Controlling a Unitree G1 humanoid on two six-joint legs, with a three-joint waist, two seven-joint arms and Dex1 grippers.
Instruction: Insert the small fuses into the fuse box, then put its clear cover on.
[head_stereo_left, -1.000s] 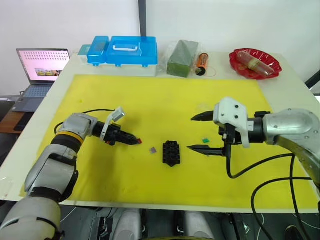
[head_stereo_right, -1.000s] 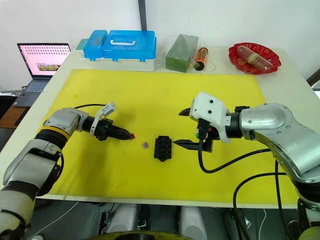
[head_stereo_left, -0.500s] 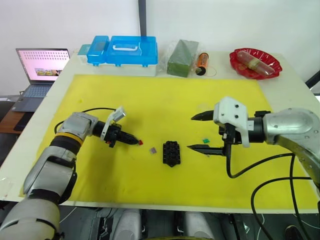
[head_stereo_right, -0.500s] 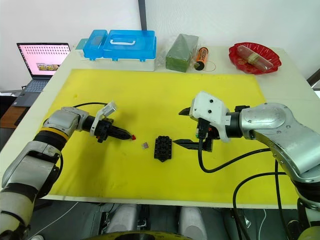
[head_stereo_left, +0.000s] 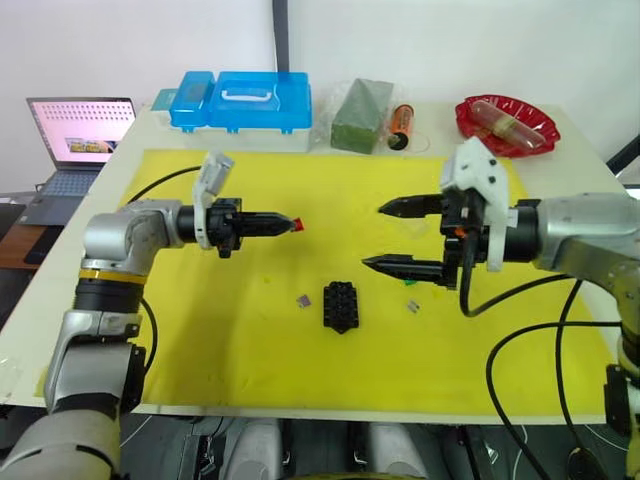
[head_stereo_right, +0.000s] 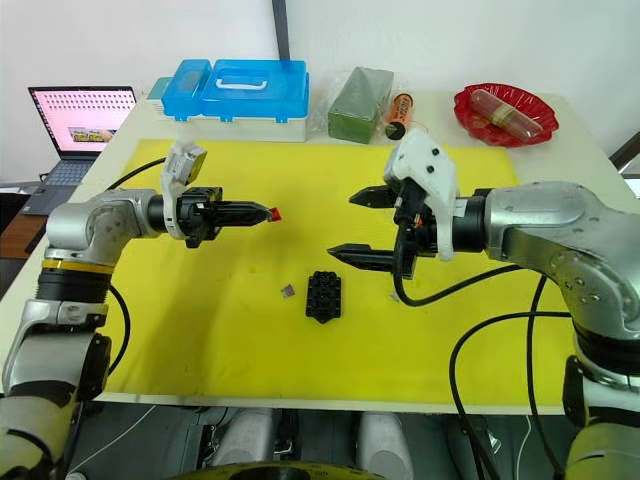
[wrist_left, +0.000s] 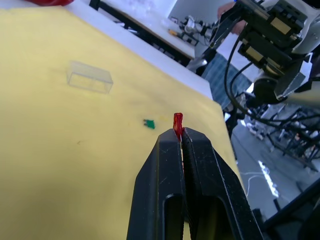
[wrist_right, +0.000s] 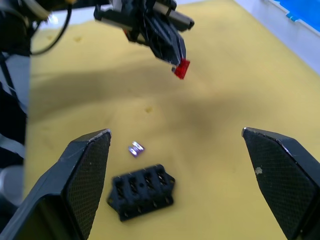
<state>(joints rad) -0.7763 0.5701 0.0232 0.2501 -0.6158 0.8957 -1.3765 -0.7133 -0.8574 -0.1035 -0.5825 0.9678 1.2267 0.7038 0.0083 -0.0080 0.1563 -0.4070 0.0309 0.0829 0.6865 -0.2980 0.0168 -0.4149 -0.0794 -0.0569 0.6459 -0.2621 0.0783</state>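
one red fuse pinched in left gripper; right gripper spread wide — above fuse box; purple fuse beside.

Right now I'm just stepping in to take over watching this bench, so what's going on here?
The robot is loading a fuse box. Its left hand is shut on a red fuse, held above the yellow mat. The right hand hangs wide open over the mat. The box sits on the mat with a small purple fuse beside it and a green fuse on its other side. The clear cover lies apart, not yet fitted.
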